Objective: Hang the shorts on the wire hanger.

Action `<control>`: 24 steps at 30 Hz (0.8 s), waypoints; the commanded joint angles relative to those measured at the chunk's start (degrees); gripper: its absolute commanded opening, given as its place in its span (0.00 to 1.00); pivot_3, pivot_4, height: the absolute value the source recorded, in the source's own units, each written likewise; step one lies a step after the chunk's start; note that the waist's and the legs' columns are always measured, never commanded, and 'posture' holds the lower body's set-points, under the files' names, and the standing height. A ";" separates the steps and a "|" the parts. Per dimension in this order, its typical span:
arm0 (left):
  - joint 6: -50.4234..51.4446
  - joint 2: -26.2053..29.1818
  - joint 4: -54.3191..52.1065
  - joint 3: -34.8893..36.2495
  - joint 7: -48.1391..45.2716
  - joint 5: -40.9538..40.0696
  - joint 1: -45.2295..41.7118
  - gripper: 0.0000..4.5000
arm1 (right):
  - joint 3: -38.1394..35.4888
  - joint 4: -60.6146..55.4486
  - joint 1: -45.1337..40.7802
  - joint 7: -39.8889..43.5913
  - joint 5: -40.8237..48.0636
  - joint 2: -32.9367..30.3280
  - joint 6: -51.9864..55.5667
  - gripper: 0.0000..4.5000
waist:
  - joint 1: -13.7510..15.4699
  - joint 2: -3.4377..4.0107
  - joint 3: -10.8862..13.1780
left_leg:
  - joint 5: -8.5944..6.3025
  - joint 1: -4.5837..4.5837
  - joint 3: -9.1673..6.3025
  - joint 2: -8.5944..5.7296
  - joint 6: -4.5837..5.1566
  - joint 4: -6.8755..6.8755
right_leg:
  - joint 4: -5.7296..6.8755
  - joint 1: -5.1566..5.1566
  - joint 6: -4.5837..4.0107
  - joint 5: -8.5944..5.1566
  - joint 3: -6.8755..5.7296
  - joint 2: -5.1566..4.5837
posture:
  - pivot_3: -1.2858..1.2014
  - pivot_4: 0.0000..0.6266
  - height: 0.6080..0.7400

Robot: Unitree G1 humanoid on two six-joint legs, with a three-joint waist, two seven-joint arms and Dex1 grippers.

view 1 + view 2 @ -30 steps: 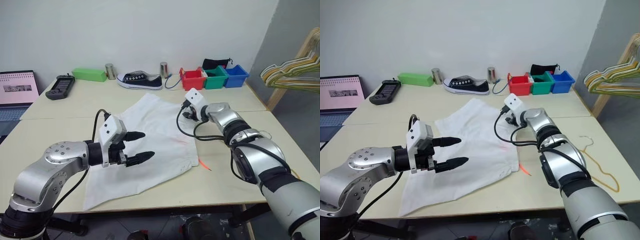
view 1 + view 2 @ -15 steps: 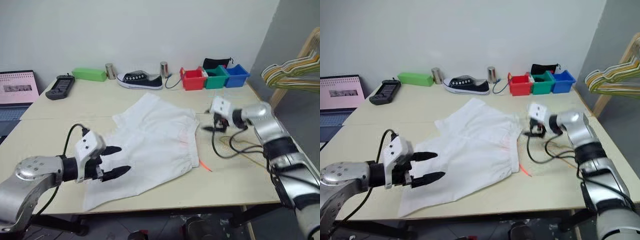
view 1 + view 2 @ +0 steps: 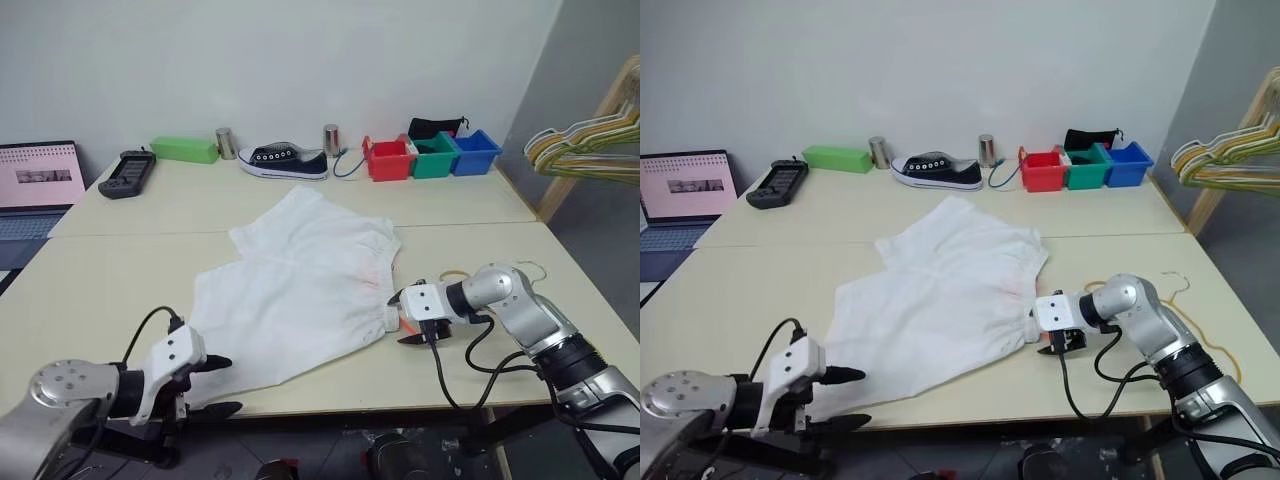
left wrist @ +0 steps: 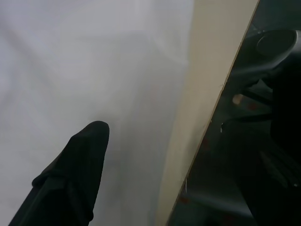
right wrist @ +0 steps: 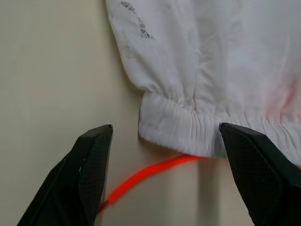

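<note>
Two end effectors are near the garment, and neither grasps anything yet. The white fabric shorts with a gathered elastic waistband [image 3: 950, 290] lie flat in the middle of the pale wooden counter [image 3: 770, 270], with the waistband turned to the right side and the legs spread to the left and the far side. A neon orange-red drawstring [image 5: 141, 176] comes out from under the near corner of the waistband.

The right end effector [image 3: 1060, 335] is just beside this corner, low over the counter, with its two black fingers spread wide on either side of the waistband edge. The left end effector [image 3: 215, 385] is at the near left corner of the shorts, close to the counter's near edge, also released, one finger over the cloth.

The thin yellowish-tan wire hanger [image 3: 1200, 335] lies on the counter at the right, behind the right arm, partly hidden, apart from the shorts.

I judge the step in hand is the first pick-up of the shorts. The next move, I think, calls for the right fingers to go forward over the waistband corner and close on the elastic, not on the drawstring alone. The cloth is thin and may slip.
</note>
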 commanded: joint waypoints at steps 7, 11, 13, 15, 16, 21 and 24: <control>-11.02 -1.12 8.80 -1.80 2.15 8.62 0.73 0.91 | 1.60 5.54 -3.34 -3.44 -3.26 4.00 -1.60 0.85 | -0.01 -0.28 -0.18 | 0.00 0.08 0.00 0.02 0.00 -0.02 | -0.01 0.07 -0.01 0.00 0.00 0.01 | 0.47 0.07 1.00; -13.37 -1.20 11.22 -2.06 2.83 10.12 0.53 0.68 | 1.87 7.35 -4.17 -2.81 -3.76 3.61 -3.33 0.62 | -0.05 -0.27 -0.17 | -0.01 0.40 -0.01 0.02 -0.01 -0.03 | -0.03 0.10 -0.02 -0.01 0.02 0.00 | 0.47 0.07 1.00; -13.68 -1.32 11.80 -2.02 3.08 10.11 0.18 0.59 | 1.89 7.91 -4.38 -2.29 -3.65 3.24 -3.99 0.50 | -0.02 -0.26 -0.17 | -0.01 0.60 0.00 0.02 -0.01 -0.07 | -0.07 0.20 -0.03 -0.02 0.04 -0.03 | 0.48 0.07 1.00; -14.45 -1.15 12.35 -2.16 3.32 10.55 0.02 0.48 | 1.91 7.84 -4.22 -1.55 -3.36 2.73 -4.36 0.38 | 0.01 -0.24 -0.16 | -0.01 0.60 0.00 0.01 -0.02 -0.09 | -0.07 0.20 -0.03 -0.02 0.02 -0.08 | 0.48 0.07 1.00; -14.79 -1.02 12.57 -2.21 3.37 10.77 0.03 0.44 | 1.90 7.58 -4.01 -1.00 -3.09 2.46 -4.42 0.33 | 0.03 -0.23 -0.15 | -0.01 0.61 0.00 0.01 -0.02 -0.09 | -0.07 0.20 -0.03 -0.02 0.02 -0.10 | 0.48 0.07 1.00; -15.84 -0.03 13.81 -1.42 2.21 10.41 -0.17 0.20 | 1.57 3.00 -1.84 3.40 -0.44 0.51 -2.36 0.07 | 0.13 -0.20 -0.14 | -0.02 0.60 0.00 -0.03 -0.02 -0.09 | -0.07 0.20 -0.03 -0.02 0.01 -0.18 | 0.48 0.07 1.00; -17.09 1.39 15.53 -1.60 1.02 10.97 -1.03 0.05 | 1.87 -2.83 0.29 7.10 1.32 -1.59 1.46 0.00 | 0.20 -0.20 -0.15 | -0.01 0.60 -0.01 -0.03 -0.02 -0.09 | -0.06 0.20 -0.03 -0.02 -0.02 -0.18 | 0.47 0.07 1.00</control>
